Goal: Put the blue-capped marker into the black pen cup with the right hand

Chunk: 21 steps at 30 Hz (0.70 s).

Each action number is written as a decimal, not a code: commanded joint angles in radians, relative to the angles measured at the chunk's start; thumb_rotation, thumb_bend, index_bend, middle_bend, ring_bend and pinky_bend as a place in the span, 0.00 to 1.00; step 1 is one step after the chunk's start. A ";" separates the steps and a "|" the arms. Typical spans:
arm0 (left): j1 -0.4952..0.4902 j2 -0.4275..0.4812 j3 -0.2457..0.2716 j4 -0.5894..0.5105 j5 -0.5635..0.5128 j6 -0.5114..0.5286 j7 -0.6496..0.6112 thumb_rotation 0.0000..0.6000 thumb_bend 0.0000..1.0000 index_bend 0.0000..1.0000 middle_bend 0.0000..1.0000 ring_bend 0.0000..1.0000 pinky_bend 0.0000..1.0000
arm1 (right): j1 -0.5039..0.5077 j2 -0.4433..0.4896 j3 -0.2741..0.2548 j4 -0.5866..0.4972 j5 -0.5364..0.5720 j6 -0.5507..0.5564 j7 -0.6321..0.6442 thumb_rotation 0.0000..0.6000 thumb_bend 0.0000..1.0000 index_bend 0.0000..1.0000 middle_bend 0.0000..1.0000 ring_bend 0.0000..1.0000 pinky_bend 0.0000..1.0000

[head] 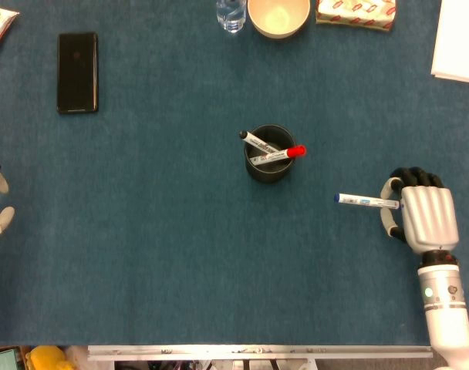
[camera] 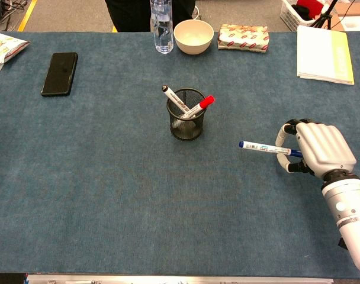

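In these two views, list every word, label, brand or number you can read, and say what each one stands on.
No text can be read in full.
Blue-capped marker held by the right hand: barrel print, too small.
Two markers in the black pen cup: barrel labels, blurred.
Red-patterned packet: print too small.
Snack bag: blurred.
Water bottle: no readable label.

From the right hand (head: 421, 214), which holds the blue-capped marker (head: 367, 202), bare blue mat (head: 180, 254) runs toward ten o'clock up to the black pen cup (head: 268, 165), with nothing lying between. The cup's mouth is partly taken by a red-capped marker (head: 279, 155) and a black-capped marker (head: 258, 142), both leaning across it. Phone (head: 77, 72), bottle (camera: 161, 22), bowl (head: 278, 15), snack packet (camera: 244, 37) and paper pad (camera: 323, 54) lie along the far edge, off that line.
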<state>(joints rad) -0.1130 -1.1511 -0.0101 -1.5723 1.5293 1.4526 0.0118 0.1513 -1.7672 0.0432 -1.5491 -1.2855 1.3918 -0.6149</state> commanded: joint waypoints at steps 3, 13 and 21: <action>0.000 -0.001 0.000 0.001 -0.001 -0.001 0.001 1.00 0.19 0.52 0.35 0.28 0.54 | 0.005 0.014 -0.002 -0.026 -0.029 0.008 0.022 1.00 0.35 0.53 0.35 0.23 0.27; -0.001 -0.001 -0.002 0.004 -0.006 -0.003 0.000 1.00 0.19 0.52 0.35 0.28 0.54 | 0.024 -0.003 0.003 0.023 -0.093 -0.001 0.153 1.00 0.35 0.53 0.35 0.23 0.27; -0.001 0.000 -0.004 0.005 -0.008 -0.003 -0.005 1.00 0.19 0.52 0.35 0.28 0.54 | 0.035 -0.021 0.010 0.062 -0.131 0.002 0.231 1.00 0.35 0.53 0.35 0.23 0.27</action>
<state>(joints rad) -0.1133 -1.1516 -0.0133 -1.5678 1.5218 1.4507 0.0067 0.1831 -1.7859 0.0505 -1.4897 -1.4130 1.3913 -0.3879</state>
